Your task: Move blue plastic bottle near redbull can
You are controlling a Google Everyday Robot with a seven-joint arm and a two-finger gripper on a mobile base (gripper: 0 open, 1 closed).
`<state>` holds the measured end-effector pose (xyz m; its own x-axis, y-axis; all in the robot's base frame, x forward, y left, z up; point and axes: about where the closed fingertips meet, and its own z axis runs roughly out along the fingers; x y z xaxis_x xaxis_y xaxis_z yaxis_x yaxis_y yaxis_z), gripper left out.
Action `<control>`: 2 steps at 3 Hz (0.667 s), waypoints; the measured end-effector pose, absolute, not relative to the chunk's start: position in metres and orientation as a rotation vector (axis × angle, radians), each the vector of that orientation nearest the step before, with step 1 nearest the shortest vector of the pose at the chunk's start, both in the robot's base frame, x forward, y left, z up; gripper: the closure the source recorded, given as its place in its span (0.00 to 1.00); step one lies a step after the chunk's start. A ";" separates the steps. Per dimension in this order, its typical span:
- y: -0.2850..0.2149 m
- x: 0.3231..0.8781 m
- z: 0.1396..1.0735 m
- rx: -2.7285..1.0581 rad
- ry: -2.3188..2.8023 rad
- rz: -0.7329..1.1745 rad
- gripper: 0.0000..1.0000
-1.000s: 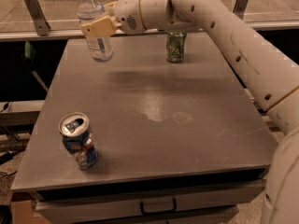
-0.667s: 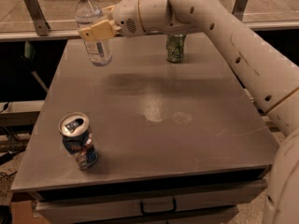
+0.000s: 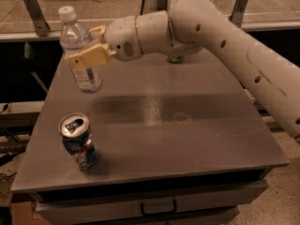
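Camera view: the gripper, clamped on the blue plastic bottle, has carried it nearer the redbull can.

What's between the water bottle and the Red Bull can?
Nothing, only bare table, seen in the camera view. The tool grips the blue plastic bottle behind the redbull can.

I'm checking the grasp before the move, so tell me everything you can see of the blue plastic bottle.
The blue plastic bottle is tall and made of clear plastic, with a white screw cap. It tilts slightly, cap leaning left, at the far left part of the table. The gripper is shut on its middle, one tan finger across the front. Its base is off the table. The redbull can stands apart from it, near the front edge.
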<state>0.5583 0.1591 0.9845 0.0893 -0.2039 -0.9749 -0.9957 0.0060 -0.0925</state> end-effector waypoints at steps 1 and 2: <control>0.157 0.508 0.972 -1.425 1.267 1.079 1.00; 0.149 0.477 0.965 -1.454 1.258 1.100 1.00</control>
